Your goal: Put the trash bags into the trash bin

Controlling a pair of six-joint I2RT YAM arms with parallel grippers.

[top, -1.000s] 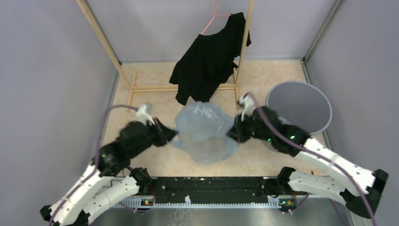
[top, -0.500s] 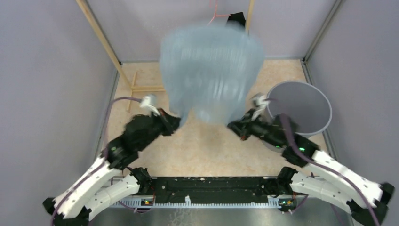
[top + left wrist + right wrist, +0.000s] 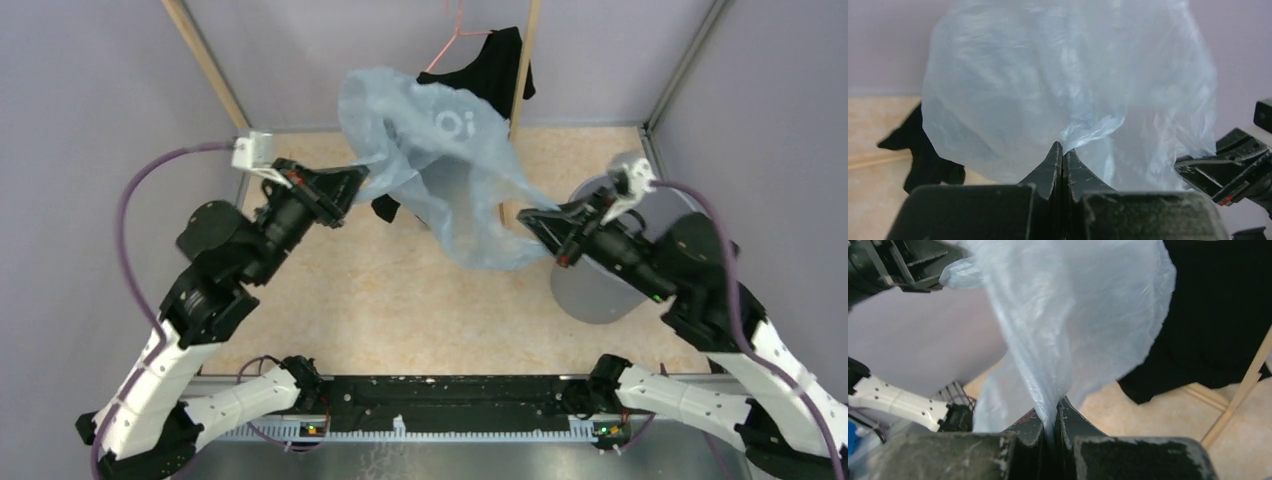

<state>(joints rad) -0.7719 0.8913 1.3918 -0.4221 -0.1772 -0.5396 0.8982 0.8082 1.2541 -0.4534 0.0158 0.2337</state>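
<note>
I see bag (image 3: 440, 160) held up in air, stretched between both arms, outside bin (image 3: 595, 295). Left gripper (image 3: 358, 180) pressed together, pinching bag's left edge. Right gripper (image 3: 530, 217) also clamped tight on film at bag's lower right. Bin stands at right, partly hidden by right arm. Shirt (image 3: 490, 70) hangs behind bag
</note>
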